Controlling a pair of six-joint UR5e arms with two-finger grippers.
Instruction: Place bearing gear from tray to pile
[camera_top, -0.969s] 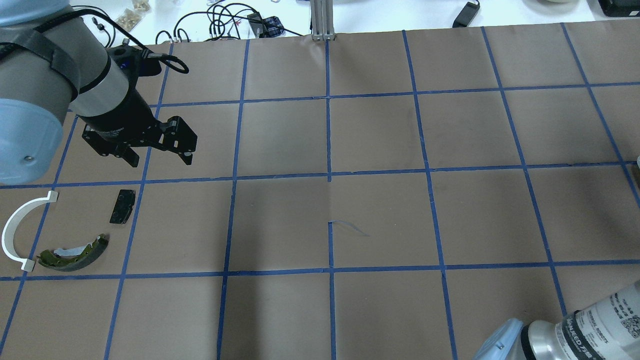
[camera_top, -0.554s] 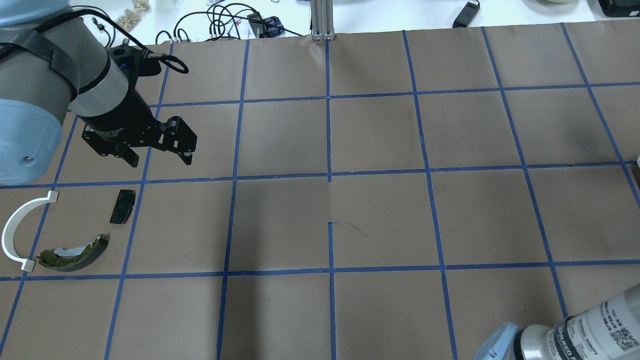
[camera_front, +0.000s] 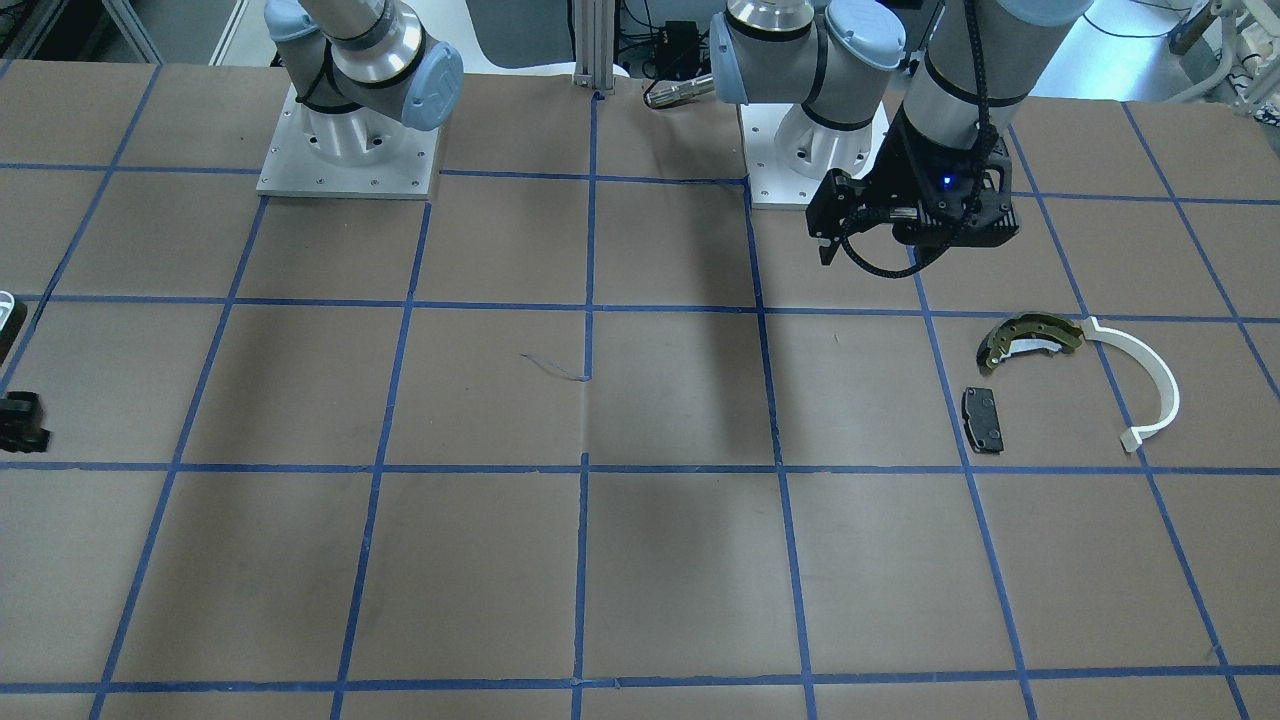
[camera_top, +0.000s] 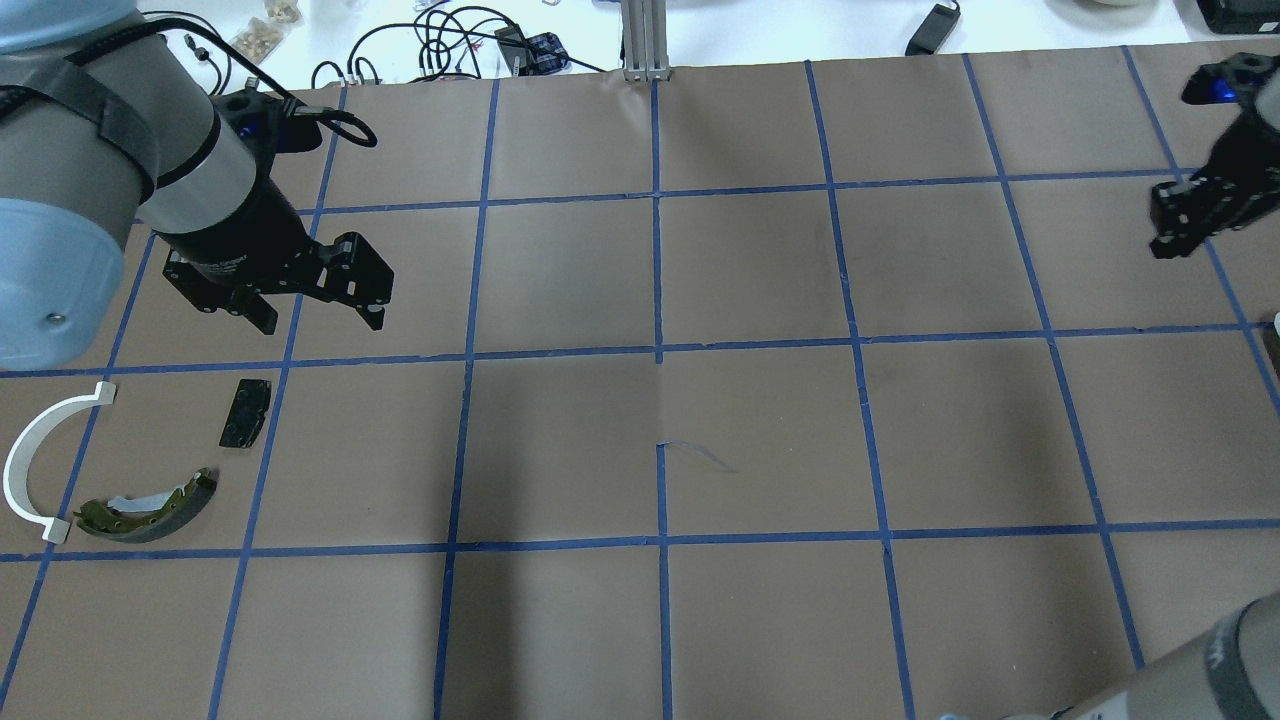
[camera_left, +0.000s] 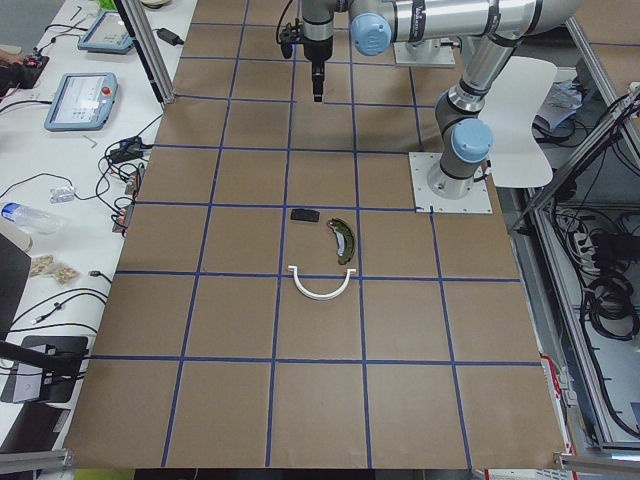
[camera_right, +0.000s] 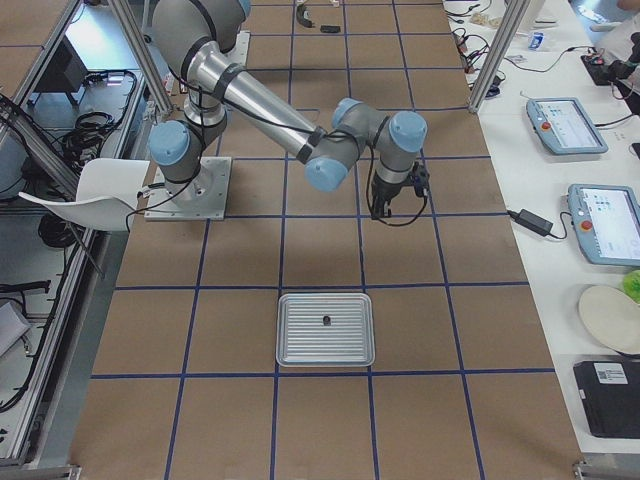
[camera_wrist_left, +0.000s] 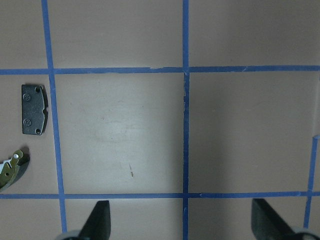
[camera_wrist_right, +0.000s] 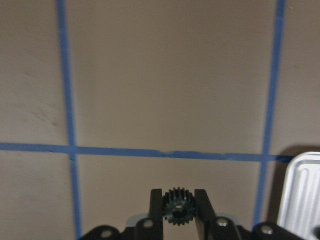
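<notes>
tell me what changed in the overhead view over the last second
The right gripper came into view at upper right, shut on a small dark toothed gear; its forearm slid toward the bottom corner. The left gripper, white curved plastic strip, olive-gold brake shoe and black rectangular pad stayed put.

One tray (camera_right: 300, 345), one bearing gear (camera_wrist_right: 175, 205), one three-part pile (camera_top: 245, 412)

Bright, even light; soft shadows

Brown blue-gridded table (camera_top: 760, 270), white bench (camera_left: 70, 140), white chair (camera_right: 100, 192)
</notes>
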